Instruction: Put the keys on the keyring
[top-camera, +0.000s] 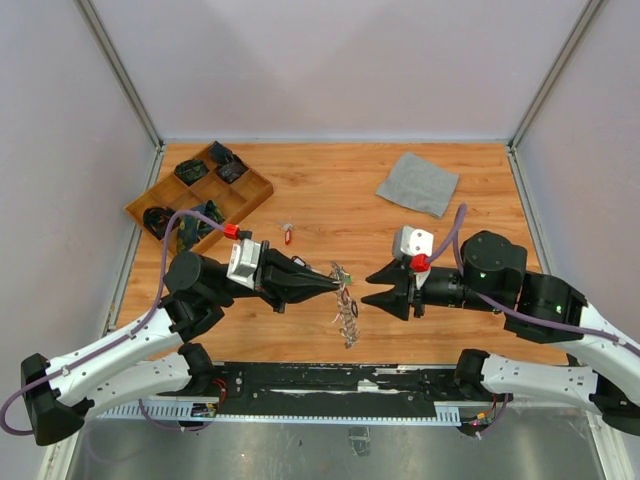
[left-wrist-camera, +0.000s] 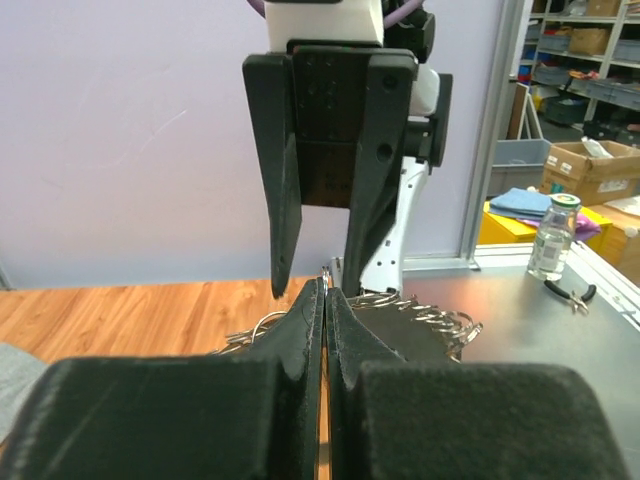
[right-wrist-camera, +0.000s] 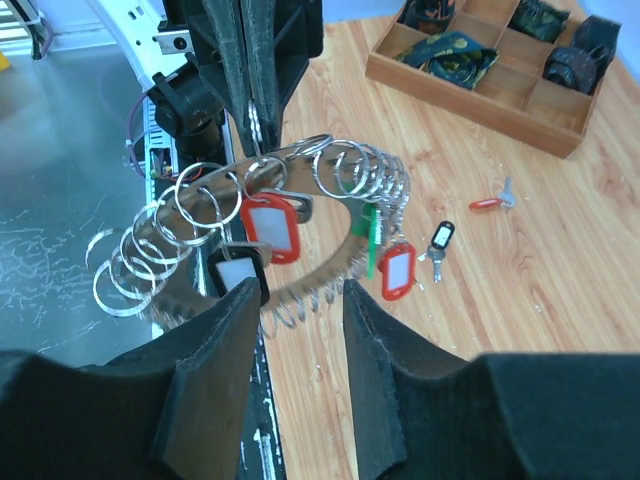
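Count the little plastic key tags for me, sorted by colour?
Red tags: 3
Black tags: 2
Green tags: 1
Total: 6 tags that show clearly in the right wrist view.

Overhead view – opposed wrist close-ups, shared keyring (right-wrist-camera: 345, 172)

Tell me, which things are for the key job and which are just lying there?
For the job: keyring, held by the shut left gripper; loose red-tag key; black-tag key; open right gripper.
Just lying about: grey cloth; wooden tray.
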